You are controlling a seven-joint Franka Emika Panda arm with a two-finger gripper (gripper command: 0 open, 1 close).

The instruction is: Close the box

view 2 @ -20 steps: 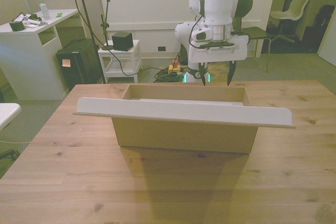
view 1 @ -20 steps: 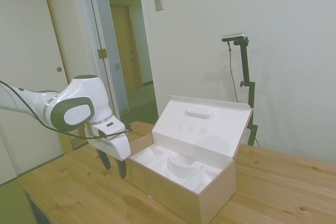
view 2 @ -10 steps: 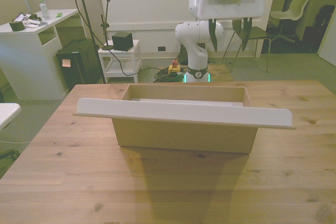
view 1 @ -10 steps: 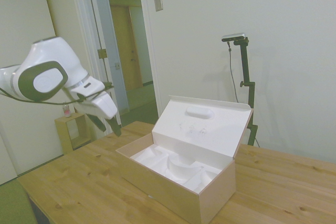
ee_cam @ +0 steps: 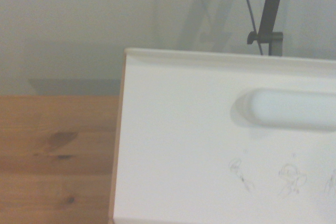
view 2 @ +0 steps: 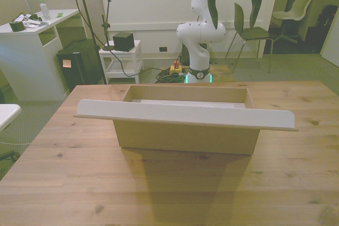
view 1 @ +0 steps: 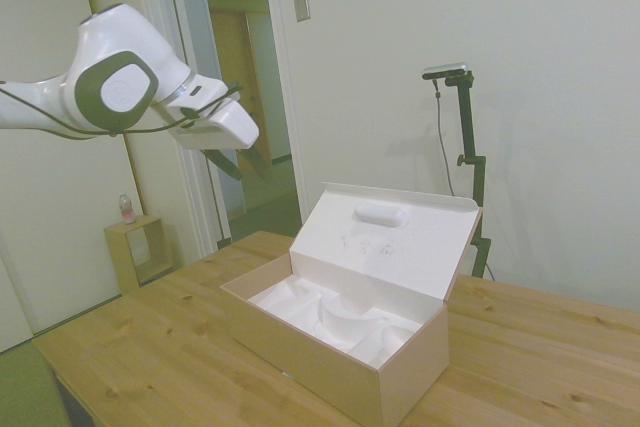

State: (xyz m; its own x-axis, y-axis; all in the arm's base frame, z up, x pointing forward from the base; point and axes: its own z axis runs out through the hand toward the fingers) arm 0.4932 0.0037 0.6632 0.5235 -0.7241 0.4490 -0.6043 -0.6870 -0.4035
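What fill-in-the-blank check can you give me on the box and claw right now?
1. The box's lid is ____.
2. The claw hangs ____ the box, touching nothing.
3. The claw's fingers are ____.
4. The insert inside the box is coloured ____.

Missing words: open; above; apart; white
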